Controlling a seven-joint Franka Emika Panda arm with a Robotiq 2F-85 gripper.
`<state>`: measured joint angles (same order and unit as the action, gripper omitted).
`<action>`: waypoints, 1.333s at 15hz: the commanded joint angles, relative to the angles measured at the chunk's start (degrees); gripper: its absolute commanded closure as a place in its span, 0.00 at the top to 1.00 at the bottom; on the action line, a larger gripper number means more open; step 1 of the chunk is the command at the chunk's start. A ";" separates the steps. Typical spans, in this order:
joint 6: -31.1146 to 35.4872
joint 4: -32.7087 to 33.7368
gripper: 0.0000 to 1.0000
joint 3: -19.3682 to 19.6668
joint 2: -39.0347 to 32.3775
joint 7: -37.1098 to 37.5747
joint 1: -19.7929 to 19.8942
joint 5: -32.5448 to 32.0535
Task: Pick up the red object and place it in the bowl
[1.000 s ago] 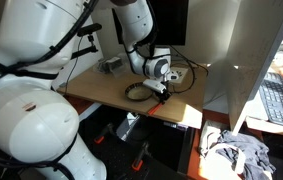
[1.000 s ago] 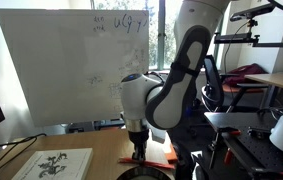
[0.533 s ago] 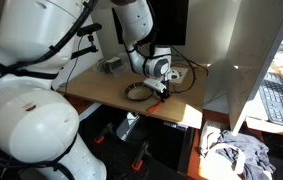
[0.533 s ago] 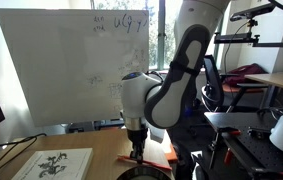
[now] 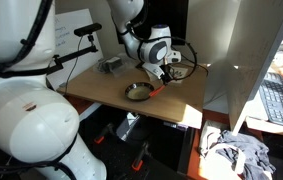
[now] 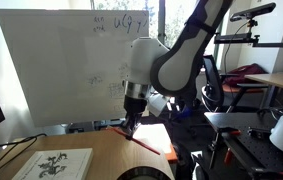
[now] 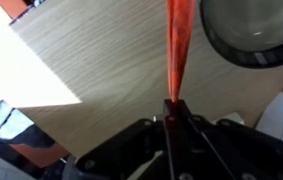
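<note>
Gripper (image 5: 162, 76) hung above the table (image 5: 96, 88), jaws clenched partway along the red object (image 5: 155, 88), a long thin strip. Strip sloped down toward 7 o'clock from the grip; its lower end lay close by the 3 o'clock side of the bowl (image 5: 137, 92). Could not tell whether the tip touched rim or wood.

Wrist view: red object (image 7: 175, 50) ran straight out to 12 o'clock from the fingers. Bowl (image 7: 251, 35) sat at about 1 o'clock, off to the side of the strip, not under it.

Exterior view from the other quarter: red object (image 6: 149, 143) slanted down toward 4 o'clock from the gripper (image 6: 130, 122).

Judged step: carry to bowl, not yet released. To do well:
- bring the hand over the bowl's middle, not only the tip
- strip looks longer than the bowl is wide; lower tip-first so it leans inside
- keep the lower end from dragging the rim, which may shove the bowl
- let go low.
</note>
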<state>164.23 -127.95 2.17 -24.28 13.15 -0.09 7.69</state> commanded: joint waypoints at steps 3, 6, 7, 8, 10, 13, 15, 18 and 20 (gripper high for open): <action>8.01 -7.27 0.02 -13.90 8.10 -8.95 4.86 15.04; 7.09 -4.51 0.02 -24.41 5.32 -17.74 9.34 24.48; 5.85 -4.25 0.02 -25.53 4.48 -18.63 9.82 25.56; 5.25 -4.66 0.02 -24.62 3.49 -17.80 9.12 24.53; 6.18 -5.16 0.02 -22.37 0.96 -16.34 8.17 22.63; 6.32 -3.57 0.02 -22.49 -3.49 -19.07 9.82 22.54; 6.08 -2.50 0.32 -23.85 -5.33 -19.89 11.15 21.75; 5.71 -3.20 0.53 -22.37 -4.04 -17.83 9.47 19.69; 4.60 -5.16 0.68 -19.20 -0.25 -14.07 7.14 18.32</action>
<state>170.79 -130.63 -20.35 -29.35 -5.22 9.27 28.18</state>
